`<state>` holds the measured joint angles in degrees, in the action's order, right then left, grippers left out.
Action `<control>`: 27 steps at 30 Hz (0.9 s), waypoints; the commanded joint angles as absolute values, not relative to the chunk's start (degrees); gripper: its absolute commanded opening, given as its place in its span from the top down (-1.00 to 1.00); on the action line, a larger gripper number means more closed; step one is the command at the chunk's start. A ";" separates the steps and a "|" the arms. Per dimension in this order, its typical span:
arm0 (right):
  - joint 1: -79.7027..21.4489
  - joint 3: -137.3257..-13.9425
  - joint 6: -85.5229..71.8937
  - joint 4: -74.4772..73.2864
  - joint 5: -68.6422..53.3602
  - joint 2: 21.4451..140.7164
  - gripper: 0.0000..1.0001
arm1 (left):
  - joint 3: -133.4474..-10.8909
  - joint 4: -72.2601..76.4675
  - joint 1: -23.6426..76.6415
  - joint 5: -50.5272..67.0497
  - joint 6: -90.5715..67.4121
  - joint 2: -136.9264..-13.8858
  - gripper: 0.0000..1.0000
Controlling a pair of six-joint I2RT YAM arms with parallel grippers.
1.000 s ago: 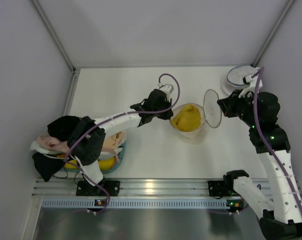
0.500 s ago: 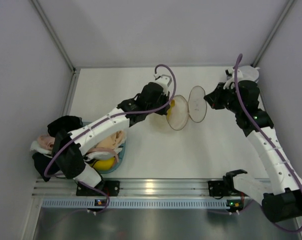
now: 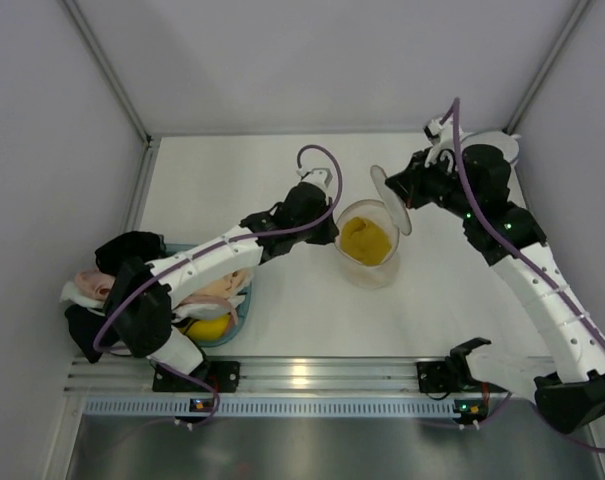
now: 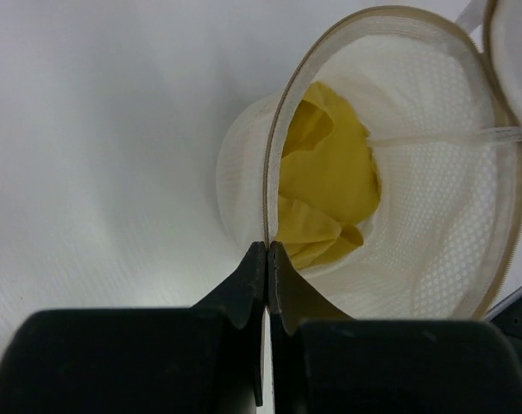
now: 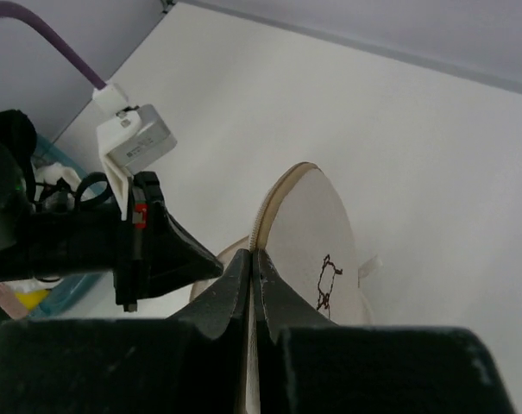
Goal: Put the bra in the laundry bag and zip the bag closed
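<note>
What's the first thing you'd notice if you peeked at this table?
The bright yellow bra jumps out, tucked inside the round white mesh laundry bag in the middle of the table. The left gripper pinches the bag's tan rim, and the right gripper pinches its open lid, tilted up on the bag's right side. A heap of clothes sits at the near left corner.
</note>
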<state>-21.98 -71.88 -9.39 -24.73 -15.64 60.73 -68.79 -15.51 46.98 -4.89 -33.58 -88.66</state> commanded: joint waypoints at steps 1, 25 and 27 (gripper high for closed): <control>-25.21 -68.47 -8.96 -23.91 -13.01 63.46 1.00 | -67.33 -8.70 46.76 -6.50 -37.09 -89.03 1.00; -26.04 -64.69 -18.01 -30.67 -9.97 58.89 -0.85 | -58.19 -1.41 43.96 -6.86 -35.78 -86.14 1.00; -20.34 -61.01 -21.16 -28.85 -9.05 58.54 -0.74 | -57.40 -1.14 42.98 -6.33 -35.25 -85.17 1.00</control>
